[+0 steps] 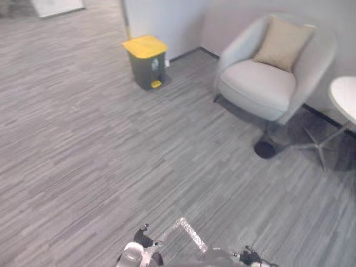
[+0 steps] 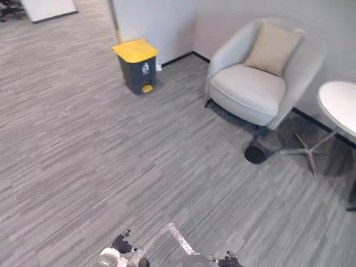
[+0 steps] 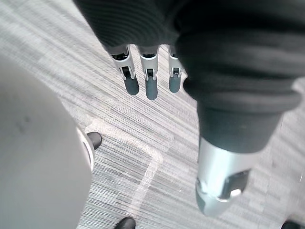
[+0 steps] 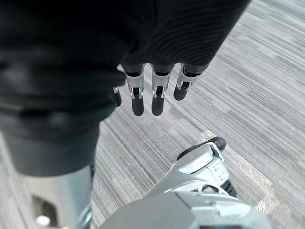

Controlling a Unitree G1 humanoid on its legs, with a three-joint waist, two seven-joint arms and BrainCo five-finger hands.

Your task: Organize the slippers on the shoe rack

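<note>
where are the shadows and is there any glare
Right eye view: soft, even light; the chair throws a dark shadow on the floor beneath it. Left eye view: the table glares white. Wrist views: floor evenly lit behind the left hand and right hand.

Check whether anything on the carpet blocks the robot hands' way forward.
Nothing visible does. The left robot hand and right robot hand hang open above bare grey striped carpet. The dark bin with a yellow lid, the pale grey armchair and the round white table stand far ahead by the walls.
</note>
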